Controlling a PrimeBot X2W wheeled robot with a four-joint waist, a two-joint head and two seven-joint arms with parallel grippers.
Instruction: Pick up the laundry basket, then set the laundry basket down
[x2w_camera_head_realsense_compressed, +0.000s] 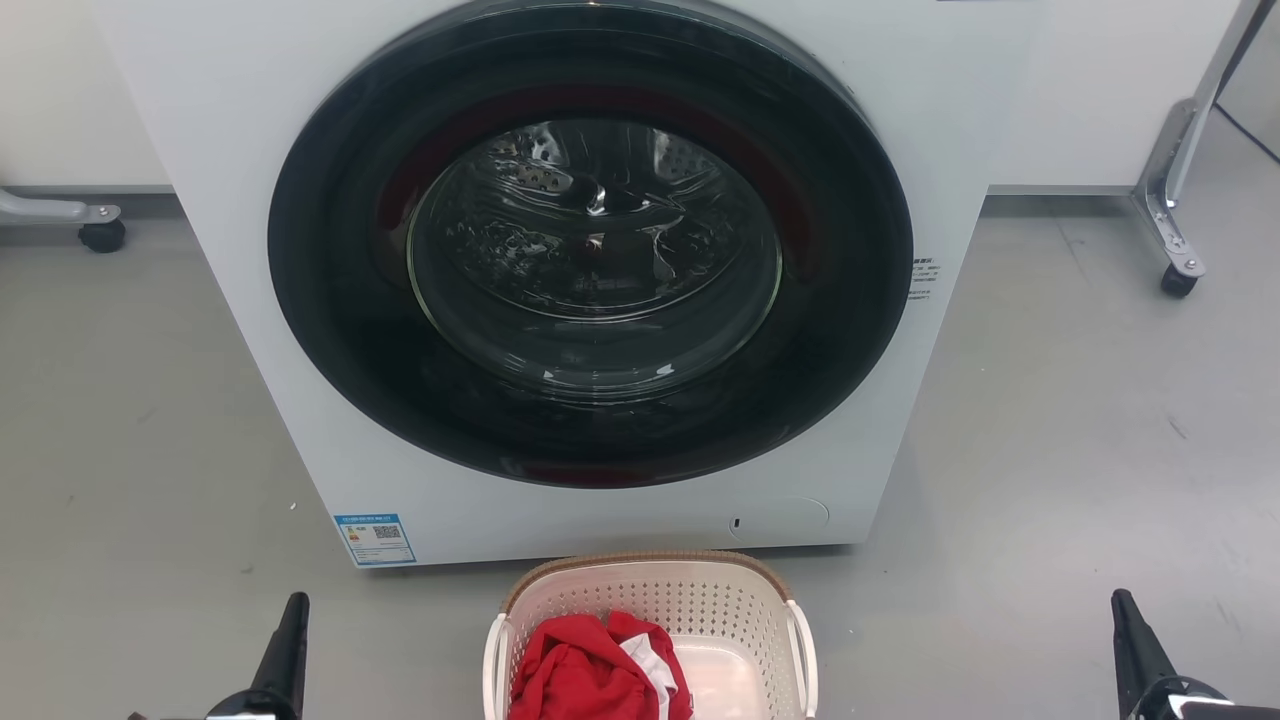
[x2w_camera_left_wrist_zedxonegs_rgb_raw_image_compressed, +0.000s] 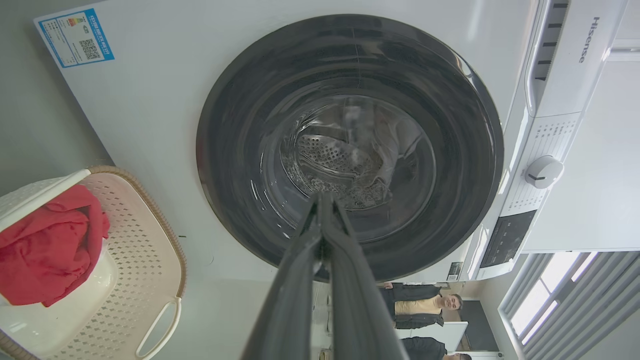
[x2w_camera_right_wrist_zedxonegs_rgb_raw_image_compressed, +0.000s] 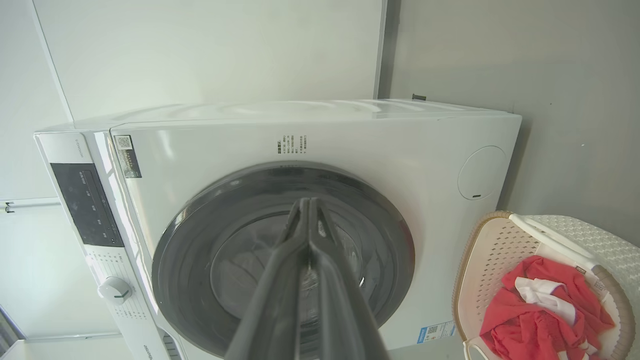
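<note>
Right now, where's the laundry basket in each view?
Head view: laundry basket at bottom centre.
Left wrist view: laundry basket at lower left.
Right wrist view: laundry basket at lower right.
Shared landmark: washing machine door.

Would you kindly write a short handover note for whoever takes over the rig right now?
Left gripper: fingers shut, empty, off to the basket's left, apart from it.
Right gripper: fingers shut, empty, off to its right, apart from it.
Laundry basket: stands on the floor in front of the washing machine, whose door is closed; red clothing lies inside.
Done: no lift shows; neither gripper touches the basket.
Left: probably everything, meaning grasp the basket, lift it, set it down.
</note>
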